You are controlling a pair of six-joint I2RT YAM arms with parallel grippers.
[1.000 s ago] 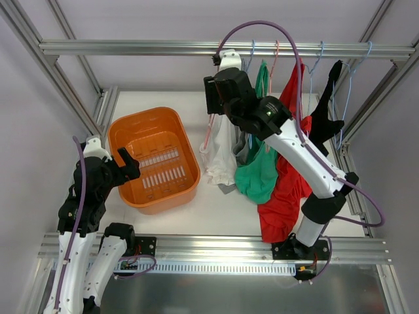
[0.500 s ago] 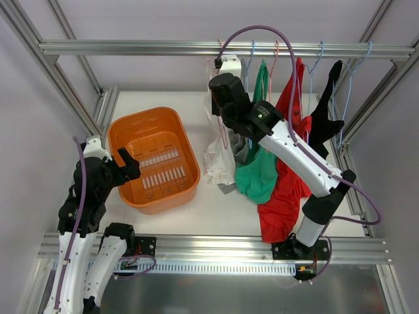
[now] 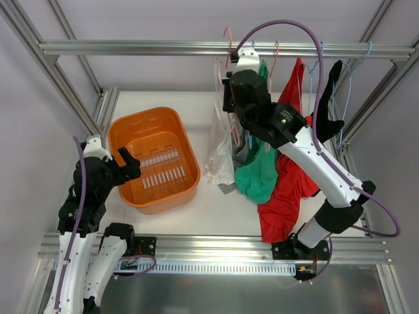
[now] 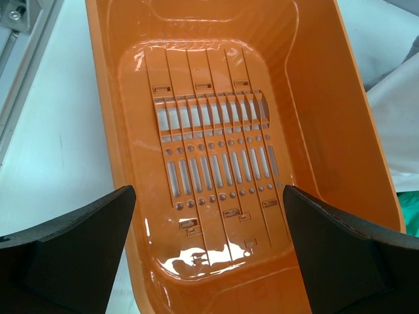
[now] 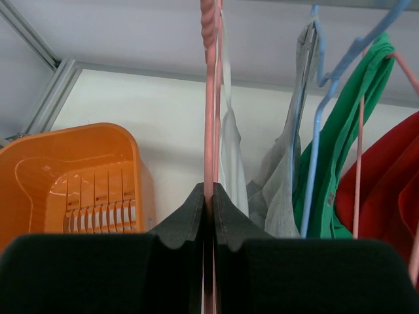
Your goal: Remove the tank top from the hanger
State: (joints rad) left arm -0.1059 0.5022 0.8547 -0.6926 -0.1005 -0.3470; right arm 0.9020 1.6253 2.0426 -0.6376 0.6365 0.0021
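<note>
Right gripper [image 5: 209, 193] pinched tight on the pink hanger [image 5: 211, 98], its two fingers meeting on the wire just below the neck. This is judged the firmest hold for controlling the hanger while the garment is worked off. The white tank top [image 3: 219, 156] hangs from this hanger at the left end of the row, under the overhead rail [image 3: 131, 47] and beside a grey garment [image 5: 278, 190] on a blue hanger [image 5: 308, 163] and a green one [image 5: 340, 131]. Its long axis is vertical, with the straps up at the hanger and the hem pointing down toward the table. In the right wrist view the hanger is seen edge-on, its plane in line with the finger gap. Whether the hook [image 3: 227, 34] is seated on the rail or lifted clear of it cannot be told. Left gripper [image 4: 209, 216] spread at full width and holding nothing, poised over the orange basket [image 4: 340, 98], which stands left of the garments, apparently placed to receive the tank top once freed.
</note>
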